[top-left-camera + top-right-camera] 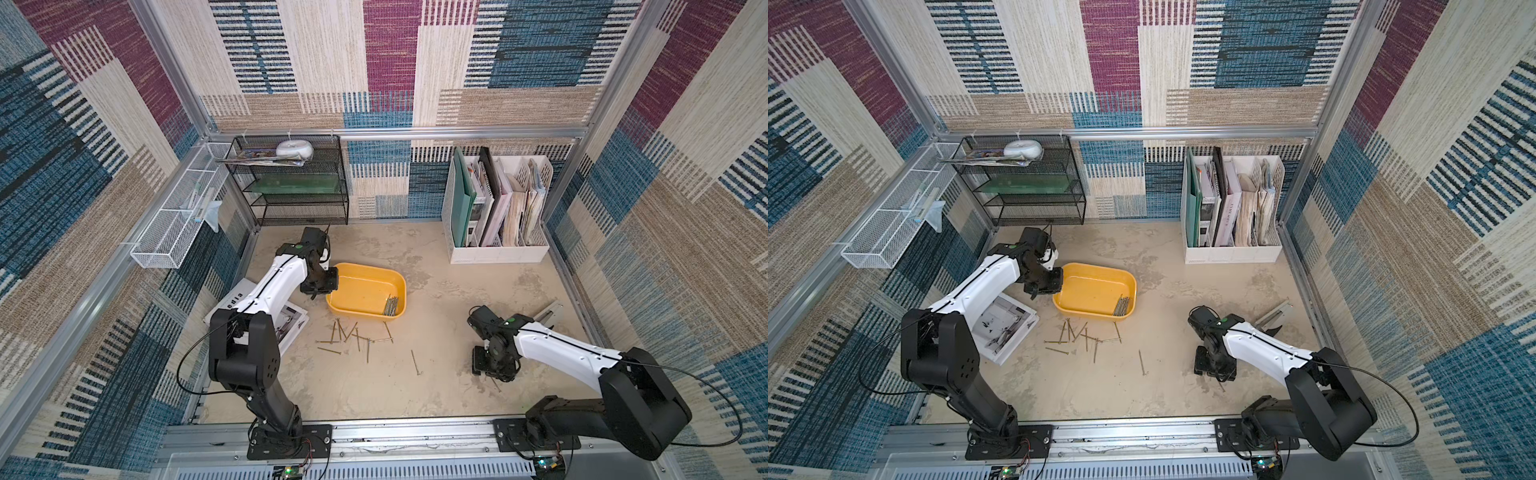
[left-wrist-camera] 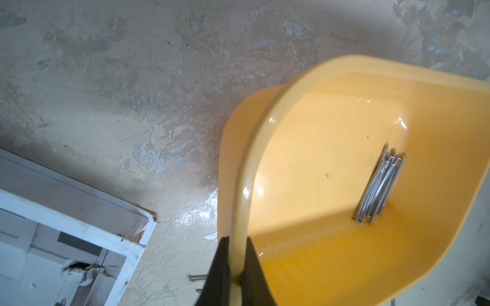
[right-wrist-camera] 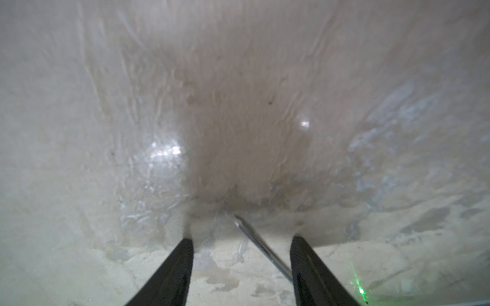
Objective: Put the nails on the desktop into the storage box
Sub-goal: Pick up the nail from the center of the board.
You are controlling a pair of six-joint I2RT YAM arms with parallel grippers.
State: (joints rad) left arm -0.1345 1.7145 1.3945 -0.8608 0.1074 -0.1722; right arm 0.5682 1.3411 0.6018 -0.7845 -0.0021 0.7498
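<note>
Left end effector pinched shut on the storage box rim, a bundle of nails inside, more scattered on the surface beside it. Right end effector part open, straddling one stray nail, nothing held. Risk: the nail lies flat and skewed close to one finger, so closing may flick it away.

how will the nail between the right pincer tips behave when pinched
The nail looks thin, round and shiny, so it may roll or slip. Lying flat on the desktop, it probably gives the right pincer little purchase.
</note>
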